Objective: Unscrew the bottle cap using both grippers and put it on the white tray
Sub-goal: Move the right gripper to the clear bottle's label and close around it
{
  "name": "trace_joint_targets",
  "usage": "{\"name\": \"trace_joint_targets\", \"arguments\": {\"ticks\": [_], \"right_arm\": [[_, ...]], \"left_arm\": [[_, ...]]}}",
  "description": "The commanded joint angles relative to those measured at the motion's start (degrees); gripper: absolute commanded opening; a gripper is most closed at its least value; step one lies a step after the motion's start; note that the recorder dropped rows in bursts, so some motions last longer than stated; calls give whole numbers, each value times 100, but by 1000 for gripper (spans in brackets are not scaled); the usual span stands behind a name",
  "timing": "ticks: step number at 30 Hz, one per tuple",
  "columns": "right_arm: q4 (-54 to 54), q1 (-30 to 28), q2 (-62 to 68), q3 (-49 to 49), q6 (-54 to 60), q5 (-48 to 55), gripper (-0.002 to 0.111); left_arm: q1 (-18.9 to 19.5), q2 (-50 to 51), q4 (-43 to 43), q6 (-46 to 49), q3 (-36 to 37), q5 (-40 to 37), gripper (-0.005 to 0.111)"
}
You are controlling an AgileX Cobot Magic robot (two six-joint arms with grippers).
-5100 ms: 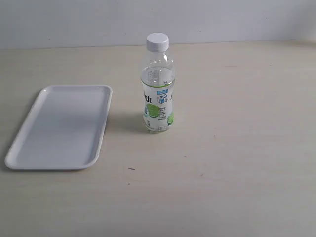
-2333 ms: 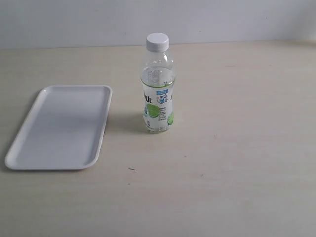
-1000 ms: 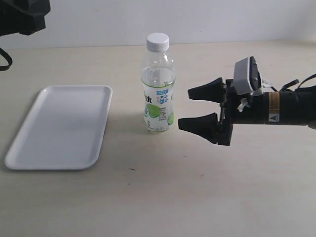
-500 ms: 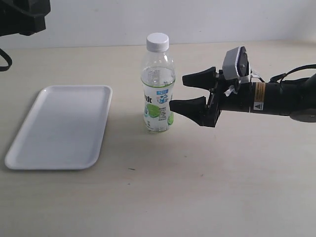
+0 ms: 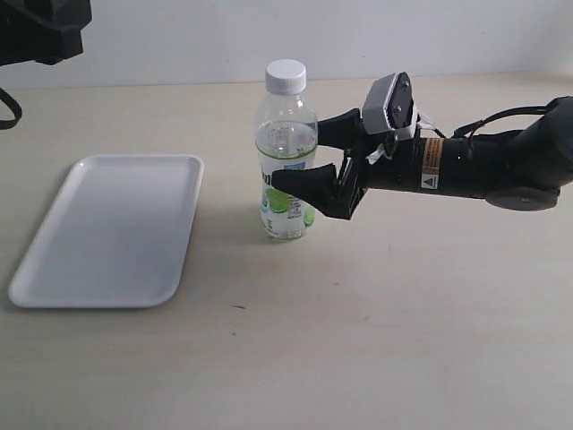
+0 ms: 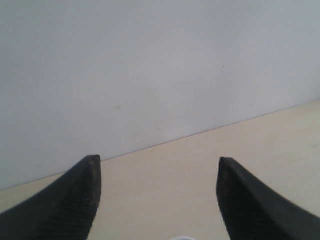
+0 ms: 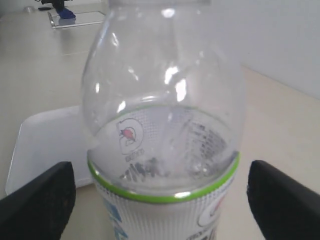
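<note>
The bottle [image 5: 286, 193] stands upright mid-table, clear above and lime-labelled below, with the white bottle cap [image 5: 286, 75] on its neck. My right gripper [image 5: 298, 154] reaches in from the right, open, its two black fingers on either side of the bottle's body at label-top height. In the right wrist view the bottle [image 7: 165, 125] fills the gap between the spread fingers [image 7: 40, 205], with space on each side. My left gripper [image 6: 157, 161] is open with nothing between its fingers, facing bare table and wall. The white tray [image 5: 107, 228] lies flat left of the bottle.
A black part of the left arm [image 5: 40, 27] hangs at the exterior view's top left corner, above and behind the tray. The right arm's thick black body [image 5: 483, 166] stretches over the table to the right of the bottle. A pale wall runs behind the table.
The right arm came in from the right and moved left and down. Its open fingers now straddle the bottle. Bottle and tray have not moved; the left arm came into view.
</note>
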State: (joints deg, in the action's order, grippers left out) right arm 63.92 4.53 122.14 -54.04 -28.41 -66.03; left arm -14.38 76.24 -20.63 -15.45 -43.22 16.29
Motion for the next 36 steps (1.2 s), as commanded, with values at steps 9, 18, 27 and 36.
{"name": "trace_joint_targets", "arguments": {"ticks": [9, 18, 27, 36], "right_arm": [[-302, 144, 581, -301, -19, -93, 88], [-516, 144, 781, -301, 20, -393, 86], [-371, 144, 781, -522, -341, -393, 86], [-205, 144, 781, -522, -341, -393, 75]], "left_arm": [[7, -48, 3, 23, -42, 29, 64], [7, -48, 3, 32, -42, 55, 64], [7, -48, 3, 32, -42, 55, 64], [7, 191, 3, 32, -42, 265, 64]]}}
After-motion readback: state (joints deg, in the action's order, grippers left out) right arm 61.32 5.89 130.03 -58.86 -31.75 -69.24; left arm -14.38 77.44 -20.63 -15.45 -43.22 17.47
